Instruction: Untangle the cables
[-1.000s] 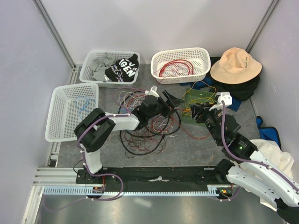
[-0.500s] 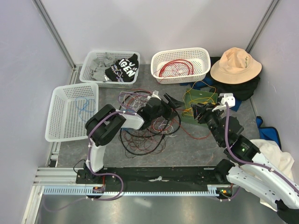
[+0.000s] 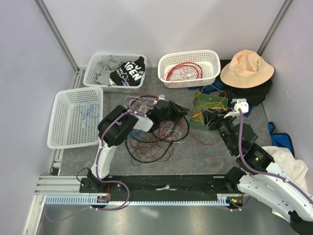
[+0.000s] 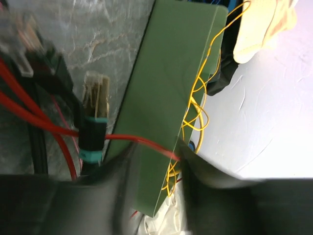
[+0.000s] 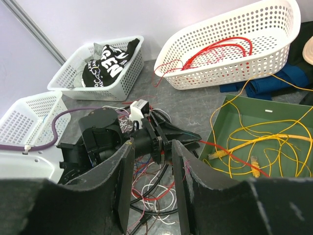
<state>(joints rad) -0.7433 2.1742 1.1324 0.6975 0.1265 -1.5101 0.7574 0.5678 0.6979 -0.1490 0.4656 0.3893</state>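
The cables (image 3: 151, 142) lie in a loose heap of black, red, white and brown wires at the table's middle, also seen in the right wrist view (image 5: 156, 191). My left gripper (image 3: 183, 110) reaches past the heap's right edge toward the green tray (image 3: 201, 122). Its fingers (image 5: 195, 139) come together on a red cable (image 4: 132, 138) that runs on over the tray's edge. A teal-booted plug (image 4: 93, 122) hangs just beside the left gripper (image 4: 154, 152). My right gripper (image 3: 208, 119) stands open by the tray, nothing between its fingers (image 5: 124, 181).
Yellow cables (image 5: 254, 142) lie in the green tray (image 5: 293, 115). A white basket (image 3: 215, 66) at the back holds red cables (image 3: 183, 71). A left basket (image 3: 63, 122) holds a blue cable (image 3: 87, 110). A back-left basket (image 3: 95, 73) holds cloth. A tan hat (image 3: 246, 68) sits back right.
My left arm has reached further right over the heap and its jaws have closed from wide open onto the red cable. The right arm has barely shifted.
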